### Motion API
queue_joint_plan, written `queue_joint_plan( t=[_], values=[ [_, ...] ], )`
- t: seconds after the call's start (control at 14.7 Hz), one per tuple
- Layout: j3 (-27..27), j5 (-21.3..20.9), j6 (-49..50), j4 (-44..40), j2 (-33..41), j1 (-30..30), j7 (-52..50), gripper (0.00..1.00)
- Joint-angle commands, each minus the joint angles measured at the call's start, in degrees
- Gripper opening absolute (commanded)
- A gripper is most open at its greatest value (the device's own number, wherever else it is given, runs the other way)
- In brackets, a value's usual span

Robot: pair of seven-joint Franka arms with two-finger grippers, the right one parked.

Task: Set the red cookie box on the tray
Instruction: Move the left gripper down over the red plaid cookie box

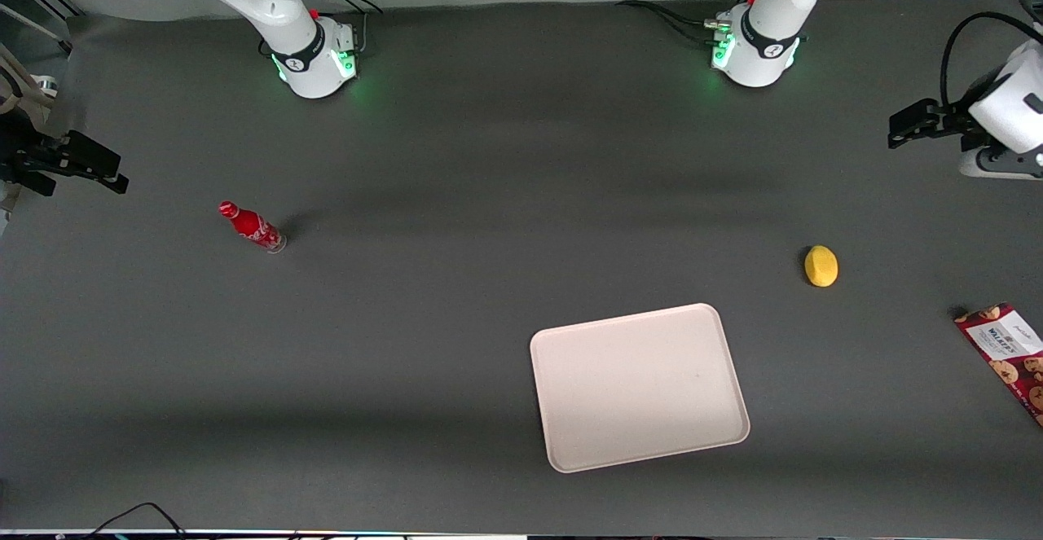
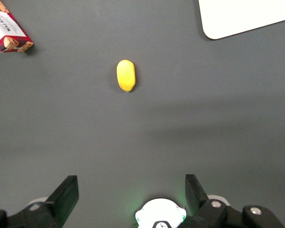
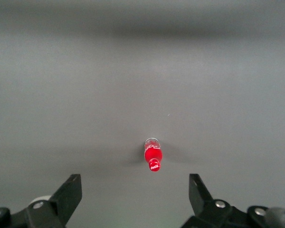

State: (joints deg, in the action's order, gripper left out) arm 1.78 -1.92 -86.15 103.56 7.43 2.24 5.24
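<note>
We start at the left arm's gripper. Its jaws are wide apart and there is nothing between them. It hangs in the air over the working arm's end of the worktop, which is dark grey, flat and smooth.

The thing closest to the gripper is a small yellow lemon. It is egg-shaped and lies alone on the worktop, nearer to the front camera than the gripper.

The red cookie box lies flat on the worktop, at the very edge of the working arm's end. It is nearer to the front camera than the lemon and well apart from it. The box is long and thin. It lies at a slant. Its end with the white label points away from the front camera, and its other end runs out of the front view. The box is dark red with brown cookies printed on it. The label has dark letters that look like "WALKERS", but we cannot be sure.

The tray is pale pinkish-cream, flat, with round corners and a low rim. It lies a bit turned, near the middle of the worktop, close to the front camera and well apart from the box.

A small red bottle stands toward the parked arm's end. It has white writing that we cannot read.
</note>
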Motion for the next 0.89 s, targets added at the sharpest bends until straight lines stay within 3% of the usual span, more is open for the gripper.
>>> queue_joint_plan(
  t=[0.0,0.48,0.82],
  values=[
    [0.8,-1.2,-0.7,0.3,-0.7,0.2,-0.9,1.0],
    [-0.5,-0.5,2.9,-2.1,-1.0,0.5,-1.9,1.0],
    [-6.8,-1.3,4.8,-16.1,-12.0,0.5,-1.2,1.0]
  ],
)
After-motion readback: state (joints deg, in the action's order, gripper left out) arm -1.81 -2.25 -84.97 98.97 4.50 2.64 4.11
